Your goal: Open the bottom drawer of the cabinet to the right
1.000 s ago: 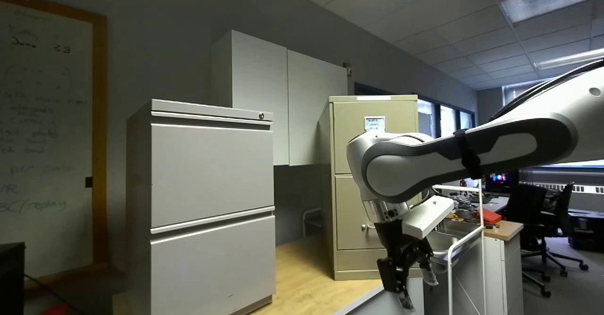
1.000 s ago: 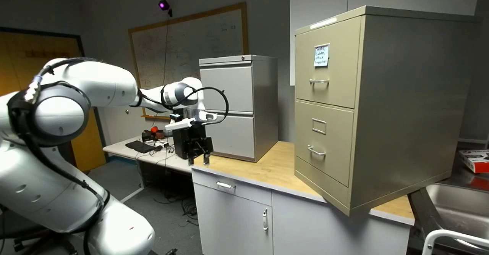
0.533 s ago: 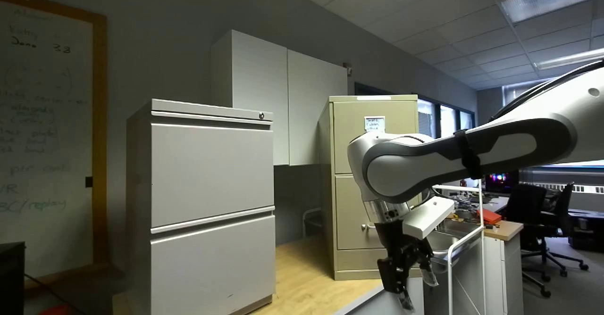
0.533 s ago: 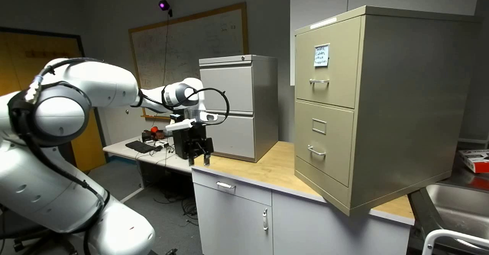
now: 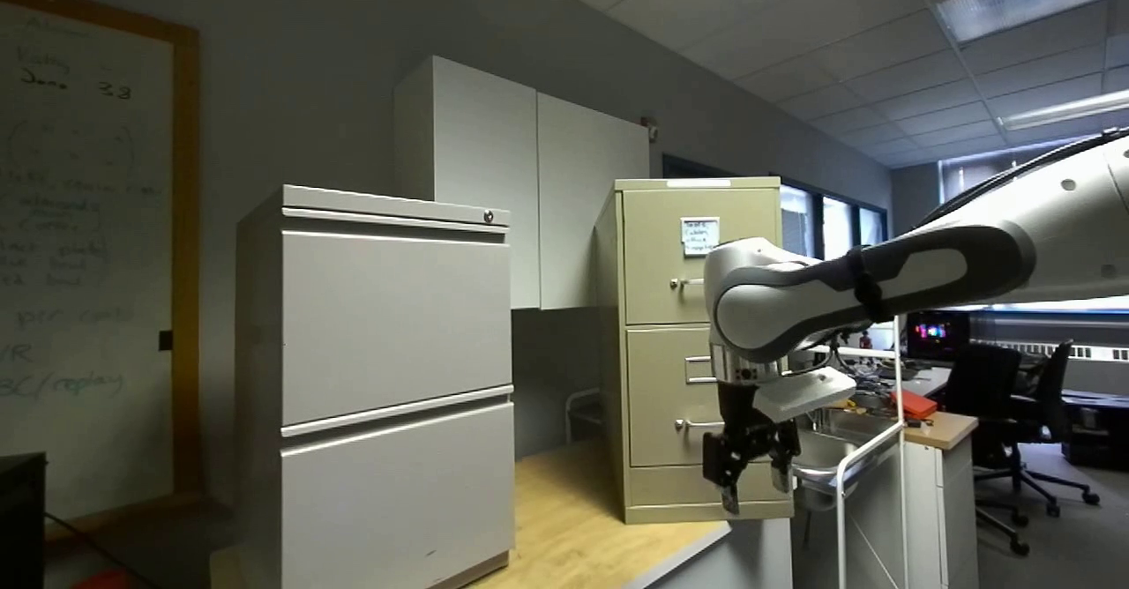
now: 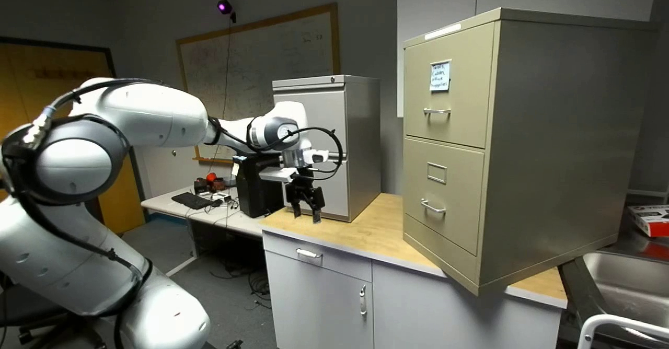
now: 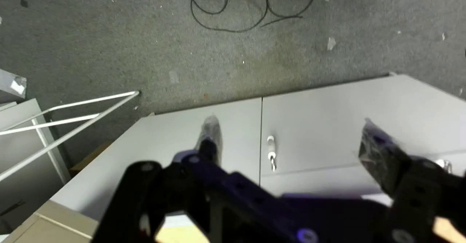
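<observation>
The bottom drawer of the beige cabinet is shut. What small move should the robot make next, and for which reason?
Probably bring the open pincer toward the handle of the bottom drawer, since in an exterior view the pincer hangs apart from the beige cabinet, pointing down, with nothing between its jaws.

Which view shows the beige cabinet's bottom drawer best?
An exterior view: the bottom drawer and handle show unobstructed. In an exterior view, the arm covers part of the drawer. The wrist view catches only a corner of the cabinet, not that handle.
</observation>
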Motion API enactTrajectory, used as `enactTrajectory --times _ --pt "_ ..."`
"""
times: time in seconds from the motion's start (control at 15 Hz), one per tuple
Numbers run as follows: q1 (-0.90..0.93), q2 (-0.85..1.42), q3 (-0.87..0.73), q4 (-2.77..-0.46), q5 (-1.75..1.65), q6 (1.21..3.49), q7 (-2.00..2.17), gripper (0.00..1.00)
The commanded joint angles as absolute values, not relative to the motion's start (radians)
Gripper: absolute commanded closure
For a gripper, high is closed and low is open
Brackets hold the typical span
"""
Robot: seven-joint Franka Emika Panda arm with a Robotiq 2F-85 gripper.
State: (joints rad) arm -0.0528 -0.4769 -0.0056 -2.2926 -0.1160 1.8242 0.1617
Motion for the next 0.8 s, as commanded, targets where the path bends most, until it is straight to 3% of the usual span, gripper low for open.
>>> enactTrajectory --times 0.0,0.4,0.73 --pt "-0.112 -0.443 -0.096 -2.254 -0.101 1.965 0.120 0.00" --pt "-0.139 -0.313 -0.256 -2.119 0.082 2.190 0.001 0.00" --pt "-0.118 -0.127 -0.350 -1.905 0.430 2.216 -0.141 0.00"
